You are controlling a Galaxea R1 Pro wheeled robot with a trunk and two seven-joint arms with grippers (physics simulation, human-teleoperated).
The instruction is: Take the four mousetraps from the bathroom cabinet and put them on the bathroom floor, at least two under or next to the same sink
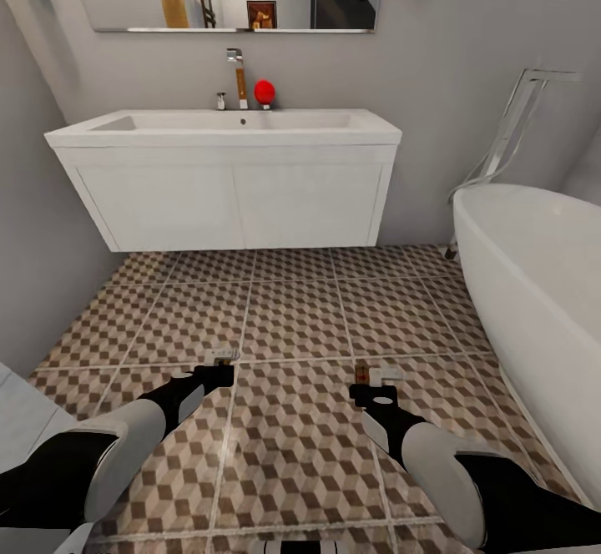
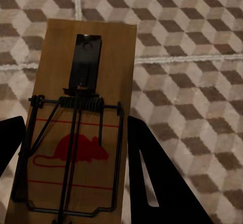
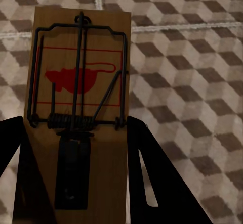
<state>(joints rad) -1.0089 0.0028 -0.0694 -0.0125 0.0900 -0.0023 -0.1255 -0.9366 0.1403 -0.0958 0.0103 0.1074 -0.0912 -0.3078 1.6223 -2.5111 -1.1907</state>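
I hold one mousetrap in each hand above the patterned bathroom floor [image 1: 292,312]. In the left wrist view a wooden mousetrap [image 2: 86,82] with a red mouse print lies between the black fingers [image 2: 152,178], my left gripper [image 2: 75,123] shut on it. My right gripper [image 3: 75,123] is shut on a second mousetrap [image 3: 81,47]. In the head view the left gripper [image 1: 220,360] and right gripper [image 1: 374,377] hover side by side over the tiles, some way in front of the white sink [image 1: 225,127] with its chrome tap [image 1: 236,70]. The cabinet is in view.
A white bathtub [image 1: 534,270] fills the right side, its chrome filler pipe [image 1: 509,133] against the wall. A grey wall [image 1: 33,270] closes the left. A red ball-shaped item [image 1: 265,92] sits on the sink rim. Open floor lies under the wall-hung vanity.
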